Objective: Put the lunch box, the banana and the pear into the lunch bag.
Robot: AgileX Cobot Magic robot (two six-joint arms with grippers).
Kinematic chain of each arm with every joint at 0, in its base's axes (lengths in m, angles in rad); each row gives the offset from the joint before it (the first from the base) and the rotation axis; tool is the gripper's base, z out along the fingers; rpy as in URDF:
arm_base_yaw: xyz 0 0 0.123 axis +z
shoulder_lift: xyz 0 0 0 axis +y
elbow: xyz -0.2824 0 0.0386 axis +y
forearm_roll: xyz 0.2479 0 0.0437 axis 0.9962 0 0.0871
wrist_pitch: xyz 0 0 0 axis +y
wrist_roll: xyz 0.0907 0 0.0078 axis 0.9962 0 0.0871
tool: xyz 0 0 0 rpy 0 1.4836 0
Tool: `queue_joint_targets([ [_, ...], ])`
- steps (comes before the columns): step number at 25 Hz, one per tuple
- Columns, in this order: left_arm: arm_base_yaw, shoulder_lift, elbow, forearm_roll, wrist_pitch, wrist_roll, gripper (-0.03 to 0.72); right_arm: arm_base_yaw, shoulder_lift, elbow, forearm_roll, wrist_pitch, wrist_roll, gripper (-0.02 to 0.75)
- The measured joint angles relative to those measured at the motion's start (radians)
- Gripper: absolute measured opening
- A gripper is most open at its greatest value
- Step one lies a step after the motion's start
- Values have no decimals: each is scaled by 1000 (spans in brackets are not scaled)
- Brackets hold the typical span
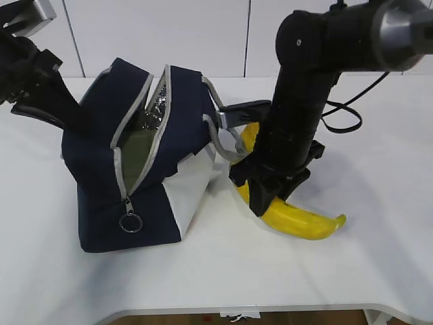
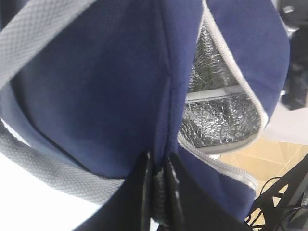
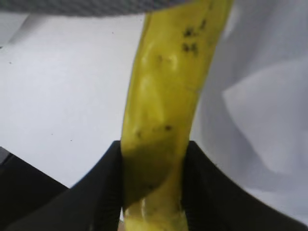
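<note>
The navy lunch bag (image 1: 145, 196) lies tilted on the white table with its grey zipper open, and a dull green surface, apparently the lunch box (image 1: 139, 152) lid, shows inside. My left gripper (image 1: 73, 116) is shut on a fold of the bag's fabric (image 2: 120, 86) at its far left side, lifting that edge. Silver foil lining (image 2: 216, 113) shows in the left wrist view. The banana (image 1: 304, 223) lies just right of the bag, and my right gripper (image 1: 260, 195) is shut on its middle (image 3: 159, 96); its fingers (image 3: 108, 183) press both sides. The pear is out of view.
A grey webbing handle (image 1: 226, 143) of the bag loops toward the banana. A black cable (image 1: 345, 116) trails over the table at the right. The table's front edge (image 1: 237, 310) runs close below the bag and banana.
</note>
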Motion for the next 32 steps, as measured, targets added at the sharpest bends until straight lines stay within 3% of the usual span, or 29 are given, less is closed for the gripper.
queue_joint_targets([
  [32,0,0,0,2,1,0,15,1,-483,115,-136,25,118,276],
])
